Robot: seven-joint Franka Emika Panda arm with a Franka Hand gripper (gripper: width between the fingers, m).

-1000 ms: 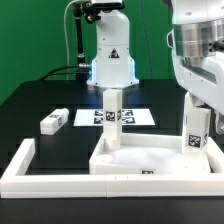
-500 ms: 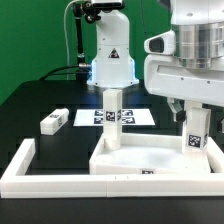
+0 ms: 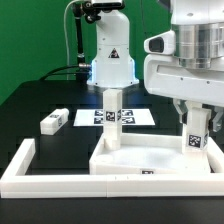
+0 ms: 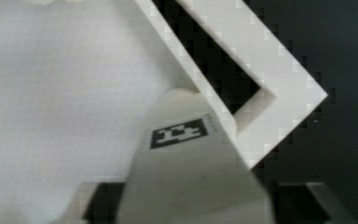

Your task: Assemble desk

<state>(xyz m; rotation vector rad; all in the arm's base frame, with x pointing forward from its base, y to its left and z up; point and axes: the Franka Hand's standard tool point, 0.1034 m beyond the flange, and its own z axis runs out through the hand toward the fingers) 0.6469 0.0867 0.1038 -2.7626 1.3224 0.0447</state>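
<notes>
The white rimmed tabletop (image 3: 150,160) lies in the front right corner of the fence. One tagged white leg (image 3: 112,118) stands upright at its far left corner. A second tagged leg (image 3: 195,132) stands upright at its far right corner. My gripper (image 3: 195,112) is over this leg, with its fingers closing on the leg's upper part. In the wrist view the leg (image 4: 197,150) fills the space between the dark fingers (image 4: 107,205) of the gripper (image 4: 197,208), above the tabletop (image 4: 60,100). A third leg (image 3: 54,121) lies loose on the black table at the exterior view's left.
The low white fence (image 3: 20,165) runs along the front and sides; its corner shows in the wrist view (image 4: 274,75). The marker board (image 3: 88,117) lies flat behind the tabletop. The robot base (image 3: 110,55) stands at the back.
Between one second and half a second ago the wrist turned about the right leg, so the hand now shows its broad side. Since then only the fingers have moved, closing on the leg.
</notes>
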